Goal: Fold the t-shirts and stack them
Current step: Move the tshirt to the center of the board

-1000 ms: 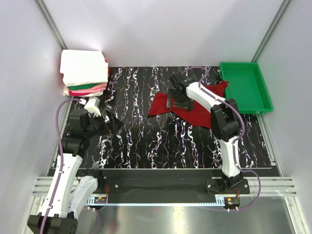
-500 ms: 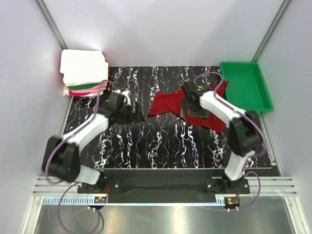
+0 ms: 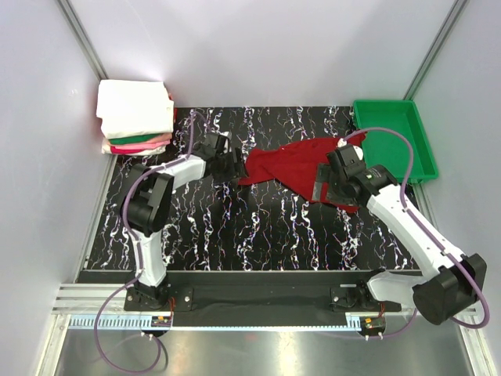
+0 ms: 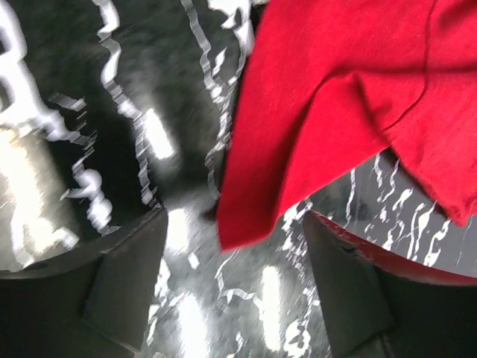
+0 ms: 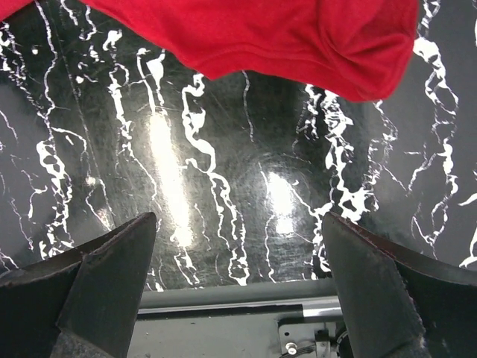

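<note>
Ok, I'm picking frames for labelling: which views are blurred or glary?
Left wrist: motion-blurred, the glossy black white-veined tabletop smeared with glare streaks, the edge of the crumpled deep red cloth t-shirt soft. Right wrist: sharp, two bright glare patches on the tabletop. Top external: sharp, evenly lit, no strong glare.

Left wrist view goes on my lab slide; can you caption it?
Left gripper, open, above a corner of the red t-shirt lying on the black marbled table.

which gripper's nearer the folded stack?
Left. The left gripper is at the red shirt, just right of the folded stack; the right gripper is over the shirt's front right part, toward the green tray.
</note>
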`<action>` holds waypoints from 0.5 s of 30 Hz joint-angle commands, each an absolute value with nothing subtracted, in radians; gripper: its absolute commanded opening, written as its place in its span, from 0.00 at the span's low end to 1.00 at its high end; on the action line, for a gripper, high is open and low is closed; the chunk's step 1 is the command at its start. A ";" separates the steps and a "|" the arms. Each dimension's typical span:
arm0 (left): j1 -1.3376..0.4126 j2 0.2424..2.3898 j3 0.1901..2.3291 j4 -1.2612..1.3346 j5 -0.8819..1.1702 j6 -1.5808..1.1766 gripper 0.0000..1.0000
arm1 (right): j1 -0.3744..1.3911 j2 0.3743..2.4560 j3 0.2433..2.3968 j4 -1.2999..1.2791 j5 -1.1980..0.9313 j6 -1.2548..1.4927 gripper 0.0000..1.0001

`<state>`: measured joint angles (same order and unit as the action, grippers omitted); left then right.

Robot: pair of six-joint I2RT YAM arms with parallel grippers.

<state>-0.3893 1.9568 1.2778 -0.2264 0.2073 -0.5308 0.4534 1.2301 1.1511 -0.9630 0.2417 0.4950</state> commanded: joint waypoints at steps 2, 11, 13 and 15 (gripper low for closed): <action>-0.420 2.013 1.344 -0.183 0.233 -0.538 0.62 | 0.423 1.209 1.131 -0.976 0.242 0.488 1.00; -0.439 1.965 1.280 -0.212 0.207 -0.529 0.47 | 0.385 1.213 1.080 -0.942 0.180 0.494 1.00; -0.439 1.948 1.261 -0.218 0.199 -0.520 0.45 | 0.385 1.213 1.072 -0.940 0.176 0.497 1.00; -0.442 1.937 1.238 -0.212 0.202 -0.512 0.32 | 0.382 1.212 1.057 -0.928 0.167 0.502 1.00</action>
<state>-0.4393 1.9881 1.2762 -0.2150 0.2176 -0.5373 0.3897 1.2171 1.0710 -0.9627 0.1890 0.4946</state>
